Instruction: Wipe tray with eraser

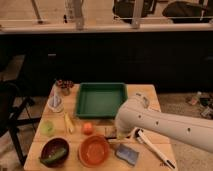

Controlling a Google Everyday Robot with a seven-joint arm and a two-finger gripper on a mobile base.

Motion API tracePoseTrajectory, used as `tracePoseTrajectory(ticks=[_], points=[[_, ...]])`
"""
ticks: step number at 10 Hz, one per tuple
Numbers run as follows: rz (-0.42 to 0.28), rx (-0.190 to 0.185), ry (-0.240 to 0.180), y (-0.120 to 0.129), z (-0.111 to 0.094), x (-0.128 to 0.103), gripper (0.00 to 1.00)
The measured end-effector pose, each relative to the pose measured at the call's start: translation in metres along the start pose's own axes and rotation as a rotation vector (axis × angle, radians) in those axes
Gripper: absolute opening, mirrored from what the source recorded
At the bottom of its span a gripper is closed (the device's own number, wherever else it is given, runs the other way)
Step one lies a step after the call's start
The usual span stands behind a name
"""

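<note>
The green square tray [100, 100] lies in the middle of the wooden table, toward its far side. My white arm reaches in from the right, and my gripper [119, 133] is shut, well above the table behind the blue sponge. The bulky wrist hides most of the gripper and whether it touches the eraser.
An orange bowl [95, 150] and a blue sponge [127, 154] sit near the front edge. A long white brush [154, 149] lies at the right. A dark bowl [54, 152], an orange ball [87, 128], a yellow item [69, 124] and a white object [55, 102] stand at the left.
</note>
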Motion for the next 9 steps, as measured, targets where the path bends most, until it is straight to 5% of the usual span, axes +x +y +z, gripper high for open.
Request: tracePoseTrajectory(ticks=[5,9], points=[[-0.129,0.025,-0.006,-0.015,-0.003,-0.088,0.00],[-0.140,0.027,-0.004,-0.016,-0.003,-0.095,0.00]])
